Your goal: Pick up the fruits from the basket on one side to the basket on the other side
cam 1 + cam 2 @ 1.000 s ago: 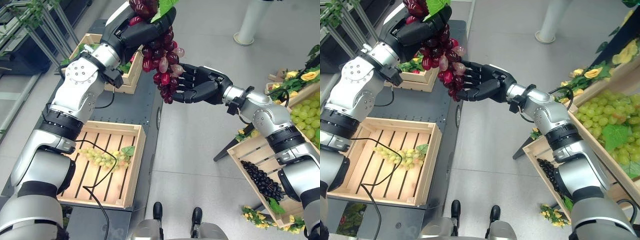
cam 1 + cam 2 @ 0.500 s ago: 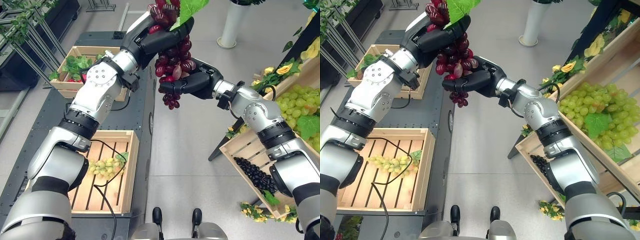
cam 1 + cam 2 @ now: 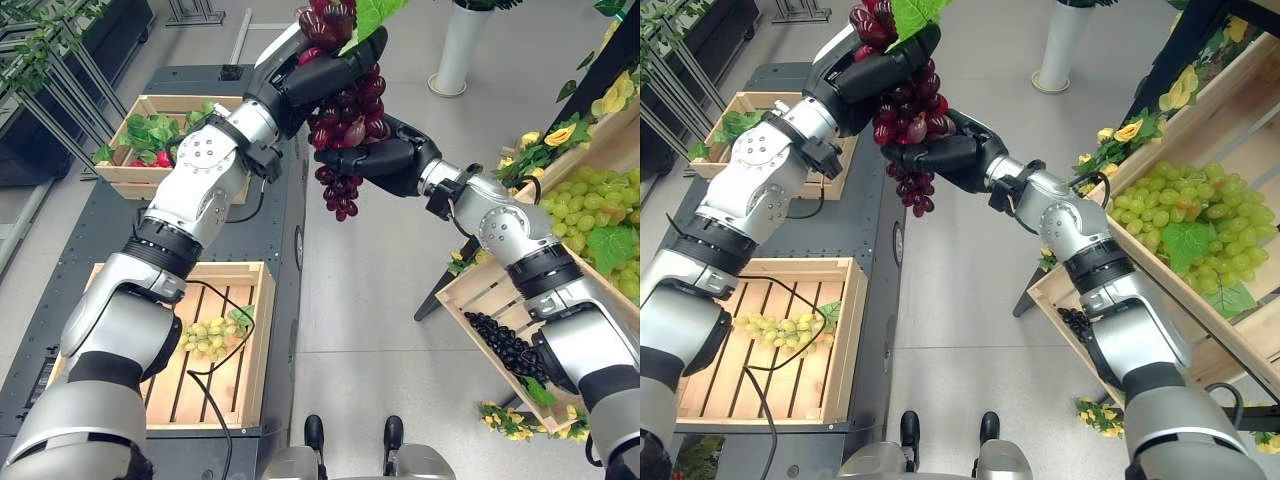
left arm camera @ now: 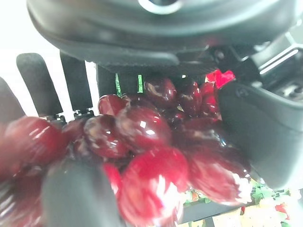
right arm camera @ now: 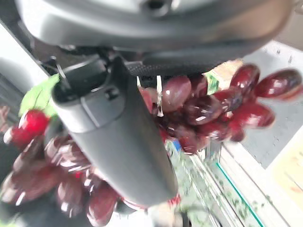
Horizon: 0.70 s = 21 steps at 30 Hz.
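Note:
A bunch of red grapes (image 3: 341,192) with a green leaf hangs high over the aisle between the two sides. My left hand (image 3: 322,68) is shut on its top, fingers curled over the upper grapes (image 4: 142,137). From the right, my right hand (image 3: 392,160) wraps the bunch's middle, its thumb (image 5: 118,137) lying across the grapes (image 5: 222,109). The bunch's tip dangles free below both hands. A wooden crate (image 3: 257,350) at lower left holds green grapes (image 3: 210,335). On the right, a slanted crate (image 3: 478,292) holds black grapes (image 3: 505,345).
A far crate (image 3: 150,135) with leaves and red fruit stands on the dark platform at the left. Green grapes (image 3: 600,215) and yellow flowers fill the right-hand shelf. A white pillar (image 3: 460,45) stands behind. Grey floor runs between the two sides.
My right hand, open beside the bunch a second ago, has curled round its middle. The camera has shifted, and the left hand still holds the bunch's top.

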Available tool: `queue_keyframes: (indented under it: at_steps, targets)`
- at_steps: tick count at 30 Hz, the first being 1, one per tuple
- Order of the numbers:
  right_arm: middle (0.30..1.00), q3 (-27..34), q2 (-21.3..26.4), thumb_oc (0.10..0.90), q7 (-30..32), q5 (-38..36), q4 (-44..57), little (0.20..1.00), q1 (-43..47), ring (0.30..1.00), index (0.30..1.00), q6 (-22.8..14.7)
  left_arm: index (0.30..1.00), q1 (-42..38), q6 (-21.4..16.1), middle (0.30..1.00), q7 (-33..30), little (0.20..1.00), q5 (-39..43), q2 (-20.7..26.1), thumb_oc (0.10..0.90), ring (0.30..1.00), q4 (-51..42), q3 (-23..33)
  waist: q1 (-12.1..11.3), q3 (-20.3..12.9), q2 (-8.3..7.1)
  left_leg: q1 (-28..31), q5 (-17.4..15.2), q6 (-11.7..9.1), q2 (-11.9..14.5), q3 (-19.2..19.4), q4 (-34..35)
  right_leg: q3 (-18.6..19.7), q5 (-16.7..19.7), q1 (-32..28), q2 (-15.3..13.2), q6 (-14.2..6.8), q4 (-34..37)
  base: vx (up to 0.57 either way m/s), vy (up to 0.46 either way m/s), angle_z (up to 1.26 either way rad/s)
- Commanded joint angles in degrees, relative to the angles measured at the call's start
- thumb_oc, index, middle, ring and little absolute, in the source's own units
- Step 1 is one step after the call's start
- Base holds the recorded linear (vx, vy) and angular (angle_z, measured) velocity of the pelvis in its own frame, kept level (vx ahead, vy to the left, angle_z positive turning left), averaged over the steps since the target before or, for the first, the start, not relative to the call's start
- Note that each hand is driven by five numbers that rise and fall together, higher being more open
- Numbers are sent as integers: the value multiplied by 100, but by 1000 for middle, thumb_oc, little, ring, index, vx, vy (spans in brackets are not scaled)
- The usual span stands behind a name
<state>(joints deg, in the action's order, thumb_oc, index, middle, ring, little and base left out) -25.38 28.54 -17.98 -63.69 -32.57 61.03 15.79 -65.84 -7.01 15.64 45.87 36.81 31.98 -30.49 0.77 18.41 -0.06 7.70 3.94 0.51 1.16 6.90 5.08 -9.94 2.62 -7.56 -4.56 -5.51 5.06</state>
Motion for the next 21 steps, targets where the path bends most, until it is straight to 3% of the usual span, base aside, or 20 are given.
queue_keyframes:
  at_steps: [1,5,6,8,21]
  targets:
    - [300,416,-588,400,-27,-835,-371,300,373,300,300,-1168,300,-135,-517,300,32,300,271,-571,400,300,780,44,-129,-1852,155,82,-780,-186,-292,-153,-8,-142,-473,-123,281,205,-6,0,0,0]
    - [300,475,-565,400,94,-895,-306,300,291,300,300,-1253,300,-63,-515,300,24,300,259,-516,400,300,784,105,-124,-1850,167,76,-782,-193,-289,-158,-8,-127,-465,-111,283,198,-6,0,0,0]
    - [300,494,-562,400,154,-885,-287,300,279,300,300,-1277,479,-46,-480,479,7,479,239,-513,519,479,776,111,-120,-1849,168,76,-781,-193,-286,-155,-8,-121,-462,-111,282,197,-6,0,0,0]
    - [300,523,-555,400,186,-823,-280,300,267,300,300,-1307,900,-28,-414,900,-18,900,239,-506,800,900,771,119,-111,-1845,171,78,-787,-193,-286,-152,-8,-111,-457,-105,284,194,-6,0,0,0]
    - [300,671,-81,400,498,28,-98,300,15,300,300,-1567,900,421,-231,900,-295,900,134,-291,800,900,1001,435,10,-1788,130,120,-802,-188,-252,-17,-8,33,-411,-71,307,183,-6,3,1,-1]
